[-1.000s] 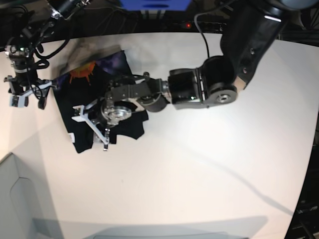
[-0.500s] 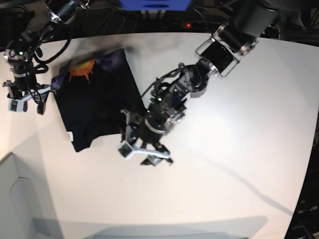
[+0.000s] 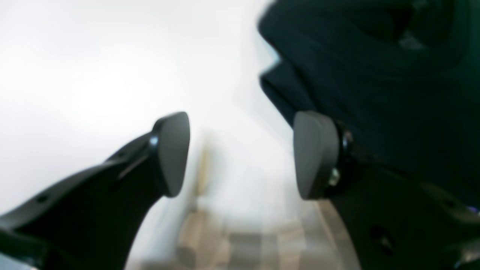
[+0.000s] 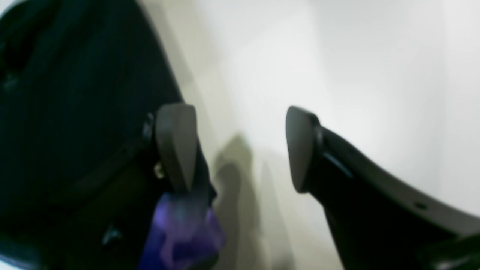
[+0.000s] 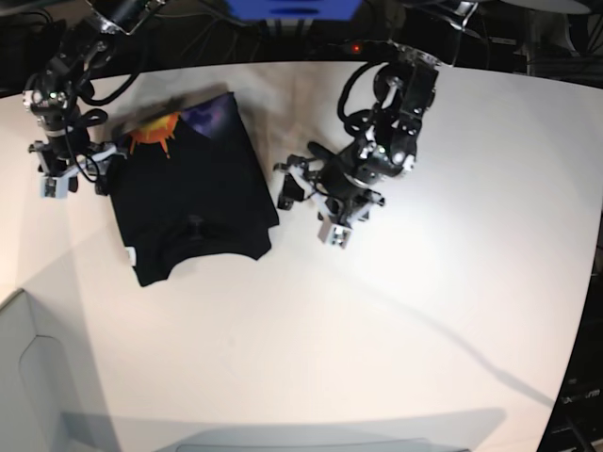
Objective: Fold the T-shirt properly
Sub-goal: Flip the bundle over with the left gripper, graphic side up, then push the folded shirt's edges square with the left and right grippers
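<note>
The black T-shirt (image 5: 193, 202) lies folded into a rough rectangle on the left of the white table (image 5: 424, 330). An orange sun (image 5: 155, 134) and purple print (image 5: 215, 117) show at its far edge, a small white tag (image 5: 129, 256) at its near left corner. My left gripper (image 5: 310, 209) hovers open just right of the shirt, apart from it. In the left wrist view the left gripper (image 3: 242, 155) holds nothing, with the T-shirt (image 3: 375, 75) at upper right. My right gripper (image 5: 73, 177) is open at the shirt's left edge. In the right wrist view the right gripper (image 4: 240, 148) is empty, beside the T-shirt (image 4: 75, 93).
Dark cables and equipment line the table's far edge, with a blue object (image 5: 292, 9) at the top centre. A pale grey box corner (image 5: 28, 377) sits at the lower left. The table's curved edge runs down the right side.
The left arm has moved away from the T-shirt and swung right and back, leaving the shirt lying flat. The right gripper has shifted slightly beside the shirt's left edge.
</note>
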{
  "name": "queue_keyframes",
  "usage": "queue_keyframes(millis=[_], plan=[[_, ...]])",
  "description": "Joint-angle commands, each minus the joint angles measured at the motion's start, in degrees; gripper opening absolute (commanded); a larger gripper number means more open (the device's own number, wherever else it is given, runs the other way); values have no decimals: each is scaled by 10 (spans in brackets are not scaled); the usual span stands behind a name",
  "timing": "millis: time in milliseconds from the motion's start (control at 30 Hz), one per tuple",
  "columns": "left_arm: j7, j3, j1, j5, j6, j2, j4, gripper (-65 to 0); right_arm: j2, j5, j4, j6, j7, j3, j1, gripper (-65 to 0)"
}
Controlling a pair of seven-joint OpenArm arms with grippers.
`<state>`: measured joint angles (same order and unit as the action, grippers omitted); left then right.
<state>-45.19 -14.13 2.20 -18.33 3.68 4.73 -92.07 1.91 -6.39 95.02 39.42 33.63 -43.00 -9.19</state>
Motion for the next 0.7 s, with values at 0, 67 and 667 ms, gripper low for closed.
queue_keyframes(millis=[0,67,667], plan=[[11,2,-11,-4,1,0,2,-234,5,-7,10,6,-11,-1,-5,-268],[14,4,-13,-4,1,0,14,-234,12,-7,11,6,-11,0,-20,-268],[16,36,-170,-40,1,-115,168,-231,12,-8,40,6,-39,-24,-37,-268]])
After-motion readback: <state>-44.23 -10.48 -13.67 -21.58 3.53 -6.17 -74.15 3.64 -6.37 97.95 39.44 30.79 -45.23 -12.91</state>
